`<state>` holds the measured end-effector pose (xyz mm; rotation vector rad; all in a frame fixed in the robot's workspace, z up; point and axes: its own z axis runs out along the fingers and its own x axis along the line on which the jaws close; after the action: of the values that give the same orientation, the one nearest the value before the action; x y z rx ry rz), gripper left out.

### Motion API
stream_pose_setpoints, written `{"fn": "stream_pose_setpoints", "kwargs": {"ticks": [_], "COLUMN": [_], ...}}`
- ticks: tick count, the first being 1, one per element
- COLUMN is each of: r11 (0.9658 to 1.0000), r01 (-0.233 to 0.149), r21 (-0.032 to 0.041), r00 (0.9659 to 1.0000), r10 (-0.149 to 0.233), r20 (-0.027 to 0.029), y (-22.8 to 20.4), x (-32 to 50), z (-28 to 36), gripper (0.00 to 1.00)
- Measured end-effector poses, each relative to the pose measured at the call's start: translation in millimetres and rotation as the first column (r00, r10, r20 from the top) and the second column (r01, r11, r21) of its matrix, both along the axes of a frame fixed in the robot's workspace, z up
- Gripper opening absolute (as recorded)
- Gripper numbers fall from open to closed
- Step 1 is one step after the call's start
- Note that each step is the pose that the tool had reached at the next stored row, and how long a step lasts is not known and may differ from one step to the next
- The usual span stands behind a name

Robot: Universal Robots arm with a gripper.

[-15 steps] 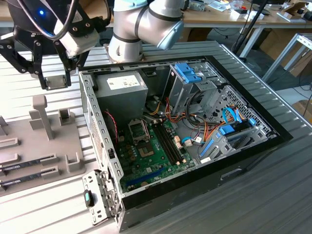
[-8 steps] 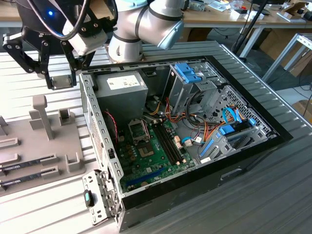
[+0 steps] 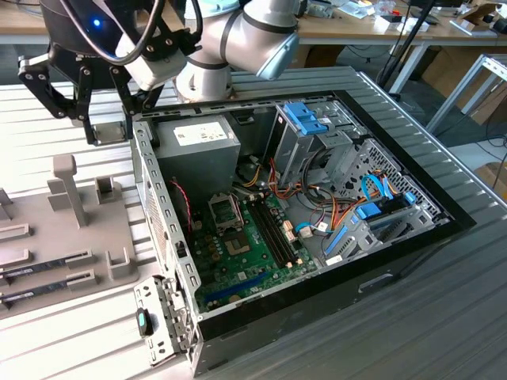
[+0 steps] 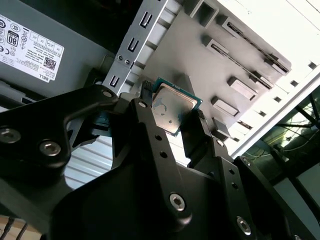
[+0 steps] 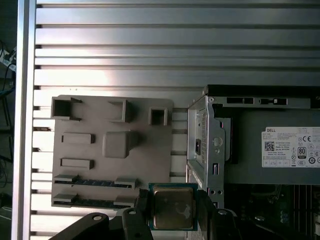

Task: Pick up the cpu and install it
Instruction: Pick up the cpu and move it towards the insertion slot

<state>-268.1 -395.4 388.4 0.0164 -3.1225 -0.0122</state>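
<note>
The cpu [image 4: 173, 106], a flat square chip with a silver top and a green rim, sits clamped between two black fingers [image 4: 141, 107] of my gripper [image 4: 172, 111]. The first wrist view shows the cpu [image 5: 172, 206] in the gripper [image 5: 173, 210], held above the slatted table between the grey holder plate and the computer case's corner. In the exterior view the gripper [image 3: 111, 119] hangs at the far left corner of the open case [image 3: 170, 237]. The motherboard's cpu socket [image 3: 224, 212] lies inside the case, lower and toward the exterior view's right.
A grey power supply [image 3: 198, 146] fills the case's far corner beside the gripper. The grey holder plate [image 3: 47, 229] on the exterior view's left carries posts and two dark memory sticks [image 3: 40, 269]. Drive cages and bundled cables [image 3: 348, 198] occupy the case's right half.
</note>
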Motion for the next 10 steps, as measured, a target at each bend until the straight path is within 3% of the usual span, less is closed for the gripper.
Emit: {"fn": "stream_pose_setpoints", "kwargs": {"ticks": [7,8,10], "r11": [1.0000,1.0000,1.0000], "r01": [0.000,0.000,0.000], "r21": [0.0000,-0.0001,0.0000], "r00": [1.0000,1.0000,1.0000], "r10": [0.000,0.000,0.000], "r20": [-0.0002,-0.0003,-0.0003], "y": [-1.6,-2.6,-2.9], "x": [8.8,18.4,22.8], "z": [-0.1,-0.2,-0.2], "gripper": [0.47,0.47,0.47]}}
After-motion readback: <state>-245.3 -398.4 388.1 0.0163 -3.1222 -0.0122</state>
